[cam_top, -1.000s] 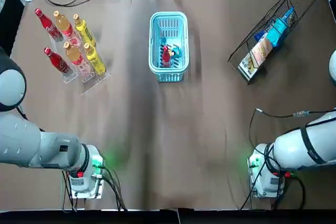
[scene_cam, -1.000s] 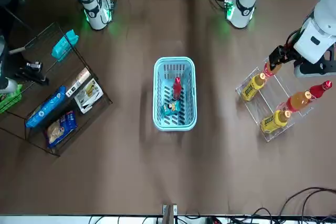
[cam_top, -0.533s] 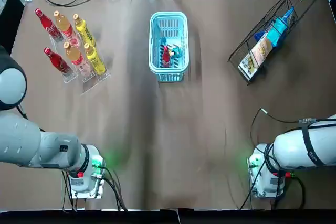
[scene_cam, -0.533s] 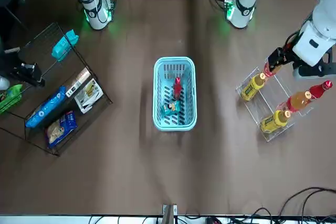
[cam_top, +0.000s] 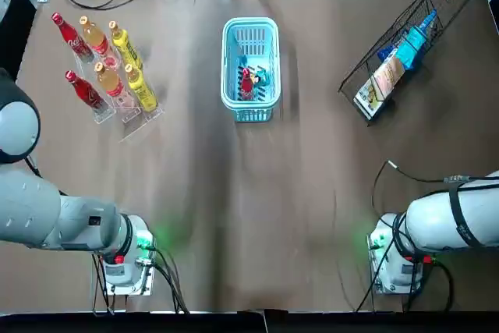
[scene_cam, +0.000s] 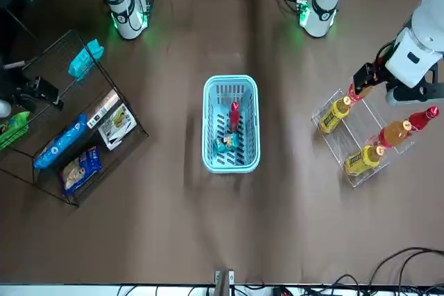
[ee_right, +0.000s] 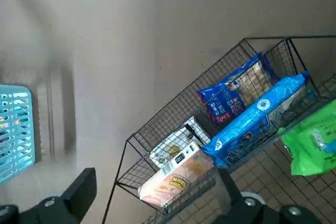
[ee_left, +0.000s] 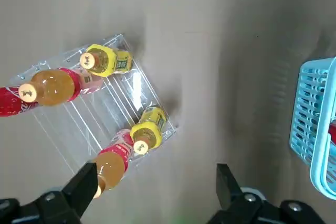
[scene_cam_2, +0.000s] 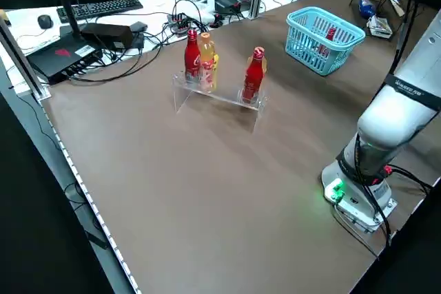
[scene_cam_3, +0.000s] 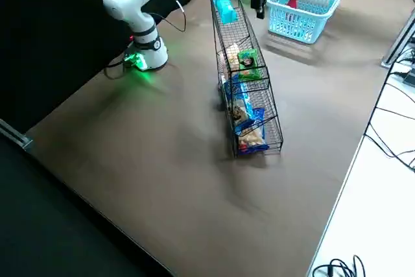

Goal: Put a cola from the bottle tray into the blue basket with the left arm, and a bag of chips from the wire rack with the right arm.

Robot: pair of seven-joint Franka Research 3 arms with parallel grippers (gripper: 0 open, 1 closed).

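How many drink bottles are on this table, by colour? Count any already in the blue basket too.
Red bottles: 3 (two in the bottle tray, one in the blue basket)
Orange bottles: 2, both in the tray
Yellow bottles: 2, both in the tray
Total: 7

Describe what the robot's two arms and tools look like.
Both arms, left arm and right arm, have rounded white and grey links, with a black band on the right. The left base and right base glow green, trailing black cables. Left tool and right tool are black and angular.
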